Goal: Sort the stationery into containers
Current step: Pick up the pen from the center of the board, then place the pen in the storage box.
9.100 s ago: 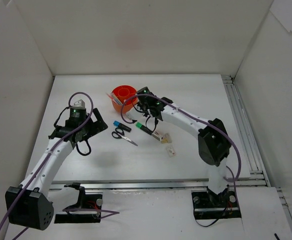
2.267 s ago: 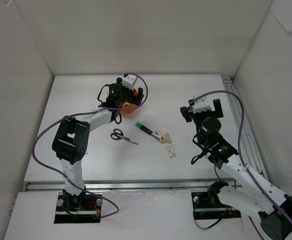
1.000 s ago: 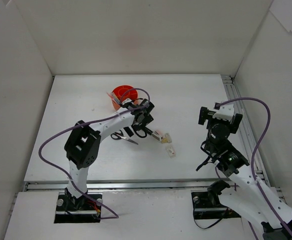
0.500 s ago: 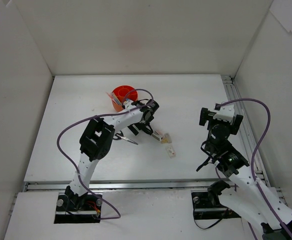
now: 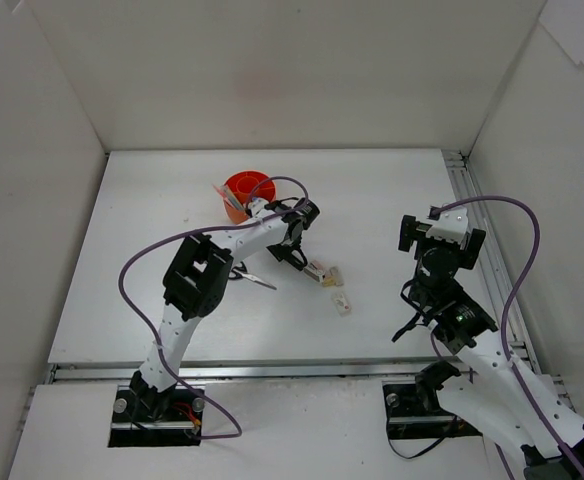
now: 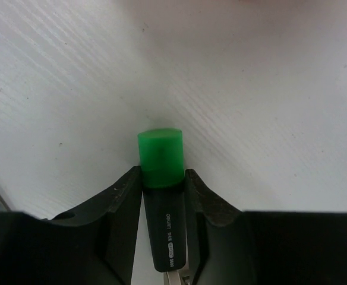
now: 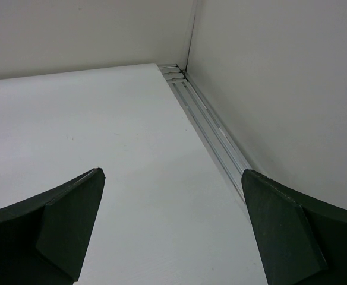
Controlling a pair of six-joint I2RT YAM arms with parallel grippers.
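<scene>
Pinching the dark barrel of a green-capped highlighter [image 6: 160, 155], the jaws of the left gripper [image 6: 161, 181] hold it low over the white worktop [image 6: 251, 89], just in front of the orange organiser [image 5: 249, 186]. Black-handled scissors [image 5: 257, 280] lie just beside that gripper, and small pale erasers [image 5: 342, 303] lie near its right. Right gripper [image 7: 172, 178]: jaws spread wide with nothing between them, well apart from the items, near the side rail [image 7: 215, 142].
</scene>
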